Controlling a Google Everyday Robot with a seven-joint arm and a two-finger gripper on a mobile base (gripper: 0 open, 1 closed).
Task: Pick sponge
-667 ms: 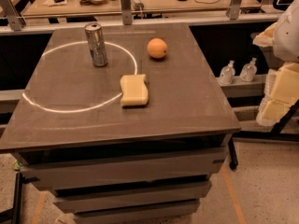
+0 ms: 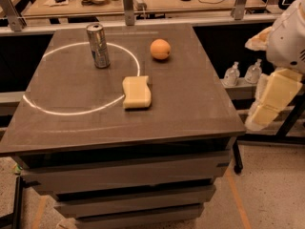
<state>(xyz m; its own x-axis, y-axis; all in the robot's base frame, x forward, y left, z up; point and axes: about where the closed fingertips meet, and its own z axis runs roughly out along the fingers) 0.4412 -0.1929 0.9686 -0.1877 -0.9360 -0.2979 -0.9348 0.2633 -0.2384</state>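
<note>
The sponge (image 2: 137, 92) lies flat near the middle of the worktop (image 2: 200, 104), on the edge of a white ring (image 2: 62, 112). A can (image 2: 98, 46) and an orange (image 2: 160, 49) sit behind it. The gripper (image 2: 272, 99) hangs off the worktop's right side, well apart from the sponge. It is open.

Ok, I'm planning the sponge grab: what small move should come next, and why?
Probably carry the end effector in over the table edge toward the sponge. It hangs beyond the table's right side, far from the sponge, which lies flat mid-table, apart from the can and orange.
</note>
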